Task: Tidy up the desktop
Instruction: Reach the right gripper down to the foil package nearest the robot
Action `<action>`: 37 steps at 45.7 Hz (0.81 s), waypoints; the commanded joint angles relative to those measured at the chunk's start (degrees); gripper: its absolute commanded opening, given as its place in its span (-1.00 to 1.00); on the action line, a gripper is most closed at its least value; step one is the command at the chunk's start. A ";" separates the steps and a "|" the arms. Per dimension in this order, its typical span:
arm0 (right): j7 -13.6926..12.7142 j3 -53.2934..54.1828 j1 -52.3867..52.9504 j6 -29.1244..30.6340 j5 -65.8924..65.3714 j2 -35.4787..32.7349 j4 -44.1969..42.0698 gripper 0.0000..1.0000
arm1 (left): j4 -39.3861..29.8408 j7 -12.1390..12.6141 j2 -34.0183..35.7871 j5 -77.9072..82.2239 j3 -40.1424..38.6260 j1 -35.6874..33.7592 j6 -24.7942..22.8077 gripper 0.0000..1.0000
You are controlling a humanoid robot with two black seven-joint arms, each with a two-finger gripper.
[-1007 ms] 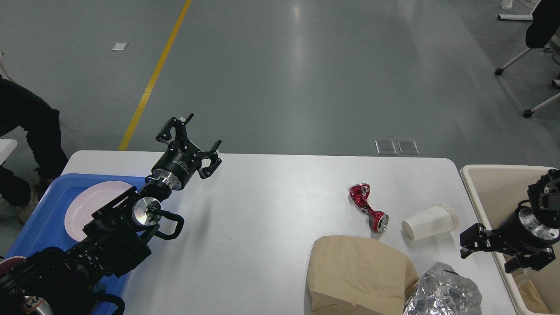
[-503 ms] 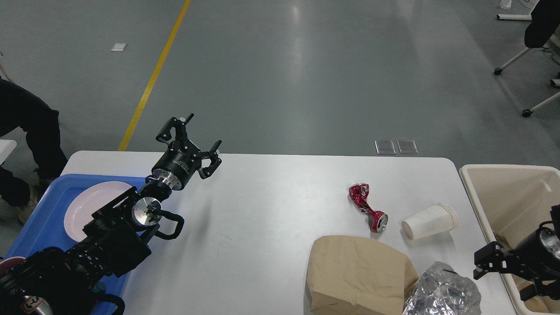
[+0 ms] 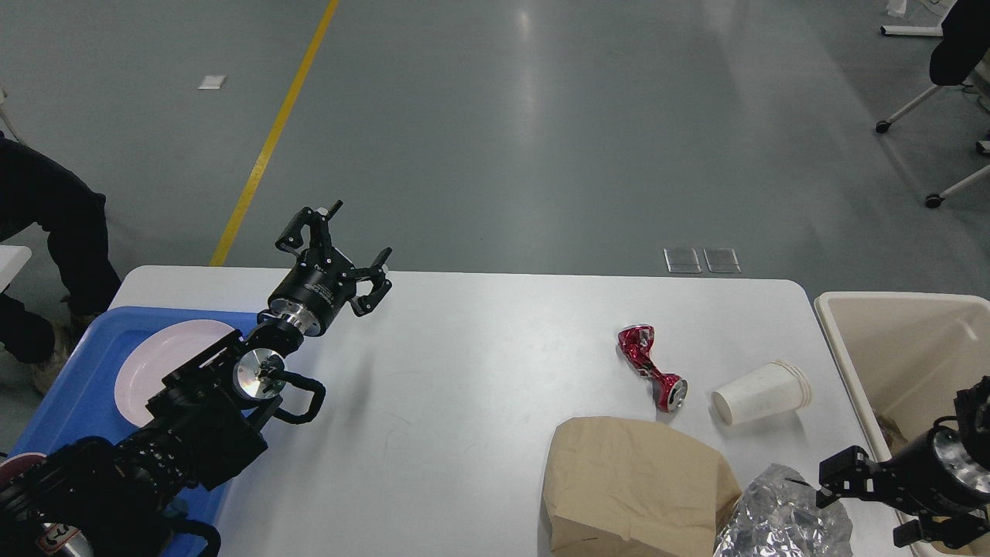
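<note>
The white desktop point(image 3: 479, 363) carries a crushed red can point(image 3: 652, 367), a white paper cup point(image 3: 760, 392) lying on its side, a brown paper bag point(image 3: 634, 487) and a crumpled foil wad point(image 3: 781, 518), all on its right half. My left gripper point(image 3: 340, 241) is open and empty, held above the desktop's far left part. My right gripper point(image 3: 870, 501) is open and empty, low at the desktop's right front corner, just right of the foil wad.
A blue tray point(image 3: 69, 371) with a pink plate point(image 3: 155, 360) lies at the left edge, partly under my left arm. A beige bin point(image 3: 897, 340) stands off the right edge. A person point(image 3: 46, 224) sits at the far left.
My right gripper has dropped from the bin's rim toward the front edge and now sits beside the foil wad. The left arm has not moved.
</note>
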 commanded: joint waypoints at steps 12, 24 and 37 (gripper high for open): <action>0.28 1.68 -3.07 -1.11 0.17 0.02 -0.51 1.00 | 0.00 0.00 0.00 0.00 0.00 0.00 0.00 0.94; 0.63 4.23 -4.56 -1.29 -0.01 0.28 -4.46 0.55 | 0.00 0.00 0.00 0.00 0.00 0.00 0.00 0.94; 0.54 4.14 -4.56 -1.37 0.08 0.63 -5.78 -0.89 | 0.00 0.00 0.00 0.00 0.00 0.00 0.00 0.94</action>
